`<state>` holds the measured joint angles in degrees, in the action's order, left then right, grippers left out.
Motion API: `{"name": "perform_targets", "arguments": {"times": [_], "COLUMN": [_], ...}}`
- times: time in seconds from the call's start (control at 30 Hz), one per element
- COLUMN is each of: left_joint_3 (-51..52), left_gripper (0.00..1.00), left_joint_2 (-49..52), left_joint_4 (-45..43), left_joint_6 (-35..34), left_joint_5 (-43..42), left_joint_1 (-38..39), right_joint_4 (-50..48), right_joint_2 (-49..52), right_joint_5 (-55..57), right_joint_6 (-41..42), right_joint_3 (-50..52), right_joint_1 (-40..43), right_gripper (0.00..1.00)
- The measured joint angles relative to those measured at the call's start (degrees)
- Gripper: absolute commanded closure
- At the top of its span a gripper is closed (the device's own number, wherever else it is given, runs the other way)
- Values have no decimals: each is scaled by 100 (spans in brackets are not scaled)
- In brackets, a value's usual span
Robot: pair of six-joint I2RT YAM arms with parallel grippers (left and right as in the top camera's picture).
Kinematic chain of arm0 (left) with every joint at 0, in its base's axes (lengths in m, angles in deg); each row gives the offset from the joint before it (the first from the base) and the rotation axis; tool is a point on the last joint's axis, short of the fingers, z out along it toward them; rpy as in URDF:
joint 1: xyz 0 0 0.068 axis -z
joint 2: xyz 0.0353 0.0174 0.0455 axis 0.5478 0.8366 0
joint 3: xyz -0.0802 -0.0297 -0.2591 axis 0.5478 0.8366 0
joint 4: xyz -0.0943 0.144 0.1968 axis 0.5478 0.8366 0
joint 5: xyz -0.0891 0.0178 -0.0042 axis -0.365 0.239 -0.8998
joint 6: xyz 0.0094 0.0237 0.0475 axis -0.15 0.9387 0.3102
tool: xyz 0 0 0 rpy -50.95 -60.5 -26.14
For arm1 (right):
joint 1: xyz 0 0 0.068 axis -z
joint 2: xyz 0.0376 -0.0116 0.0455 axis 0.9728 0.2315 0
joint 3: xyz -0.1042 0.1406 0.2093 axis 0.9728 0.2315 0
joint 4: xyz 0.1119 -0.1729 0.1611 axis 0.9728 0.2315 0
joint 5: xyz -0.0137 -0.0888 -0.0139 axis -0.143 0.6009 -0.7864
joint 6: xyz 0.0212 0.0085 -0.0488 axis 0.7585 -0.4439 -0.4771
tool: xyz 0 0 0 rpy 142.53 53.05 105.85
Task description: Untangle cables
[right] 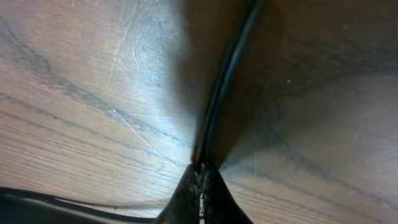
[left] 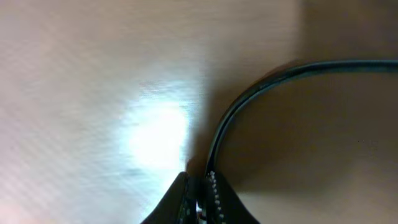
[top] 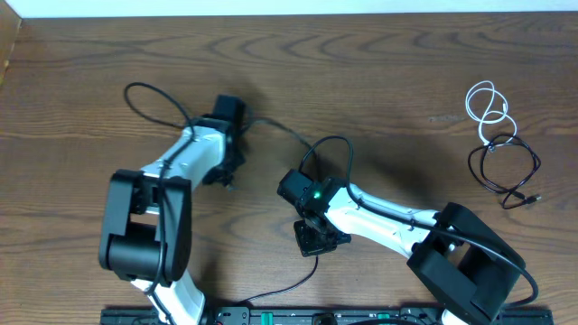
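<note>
Progress looks early: left fingers and right fingers each pinch shut on a long black cable mid-worktop, well apart from the white cable and black coil, which touch at far right

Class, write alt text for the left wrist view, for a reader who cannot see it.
The left gripper, at the bottom centre, is shut on a thin black cable that arcs up and right across a wooden table. A patch of glare brightens the wood beside it.

One white cable, two black cables
</note>
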<state>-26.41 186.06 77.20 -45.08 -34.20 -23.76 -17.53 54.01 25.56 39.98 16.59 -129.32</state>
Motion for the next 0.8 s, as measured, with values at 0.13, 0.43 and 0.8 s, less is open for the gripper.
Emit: {"name": "perform_targets", "arguments": {"times": [0.13, 0.43, 0.8], "left_joint_3": [-11, 87, 146], "left_gripper": [88, 89, 92], "left_joint_2": [-13, 46, 120], "left_joint_4": [719, 1735, 2033], "left_joint_6": [170, 1272, 2481], "left_joint_5": [-385, -839, -2002], "left_joint_1": [-540, -951, -949], "right_joint_4": [-28, -1047, -1043], "right_joint_2": [0, 0, -26], "right_joint_5": [39, 352, 1244], "right_joint_6": [142, 251, 514], "right_joint_3": [0, -2, -20], "right_joint_1": [7, 743, 1698], "right_gripper": [99, 99, 99]}}
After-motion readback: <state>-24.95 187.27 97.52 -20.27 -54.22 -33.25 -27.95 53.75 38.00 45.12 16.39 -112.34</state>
